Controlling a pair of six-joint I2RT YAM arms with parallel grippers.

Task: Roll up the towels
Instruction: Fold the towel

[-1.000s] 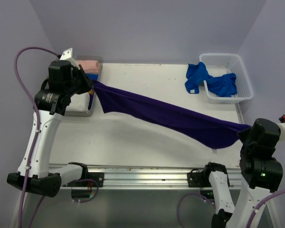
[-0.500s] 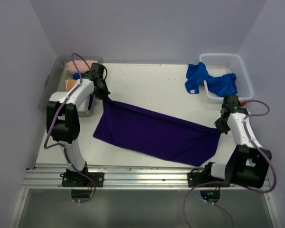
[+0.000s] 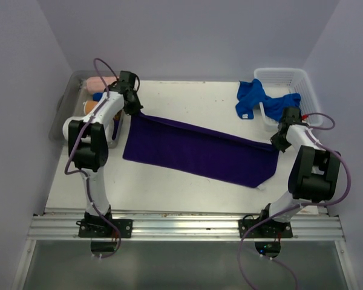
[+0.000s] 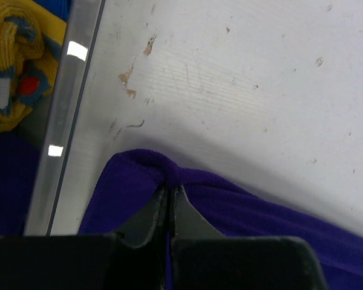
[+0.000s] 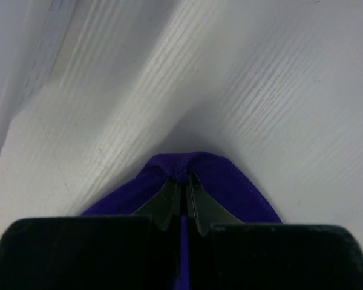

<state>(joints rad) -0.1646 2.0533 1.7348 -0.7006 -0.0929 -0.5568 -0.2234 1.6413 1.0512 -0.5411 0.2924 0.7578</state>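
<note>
Towel (image 3: 199,154) stretches flat, long axis left to right, corners pinched by left gripper (image 3: 136,112) and right gripper (image 3: 274,145).

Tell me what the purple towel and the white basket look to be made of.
The purple towel: soft cloth, probably fleece or microfibre, matte; fuzzy nap shows in the wrist views. The white basket: likely moulded plastic, smooth; thin slotted walls.

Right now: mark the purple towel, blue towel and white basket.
purple towel (image 3: 199,154), top external view, middle of cloth
blue towel (image 3: 249,99), top external view, part hanging outside basket
white basket (image 3: 279,75), top external view, far wall
</note>
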